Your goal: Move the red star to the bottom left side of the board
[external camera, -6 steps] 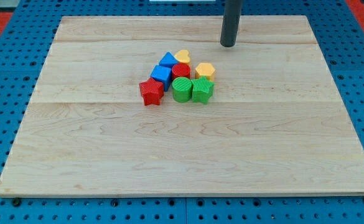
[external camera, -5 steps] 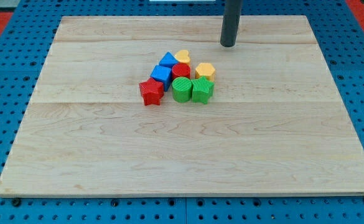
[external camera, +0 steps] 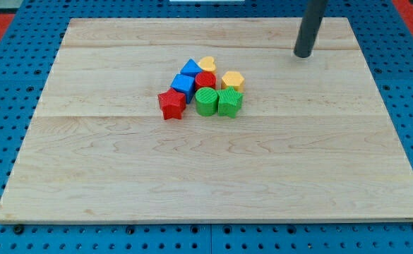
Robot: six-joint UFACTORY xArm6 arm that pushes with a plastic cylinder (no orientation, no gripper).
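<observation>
Wooden worktop (external camera: 86,176) is holding one block cluster; red star (external camera: 171,104) is sitting at its left edge. No pincer, just rod: my tip (external camera: 303,54) is drifting rightward vs. a sec ago, getting farther from the star, w/o progress.

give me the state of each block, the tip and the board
red star: leftmost of cluster, untouched
blue blocks: touching, in cluster
red cylinder: mid-cluster
yellow blocks: at cluster's top and right
green blocks: side by side
my tip: upper right, apart from blocks
board: flat
</observation>
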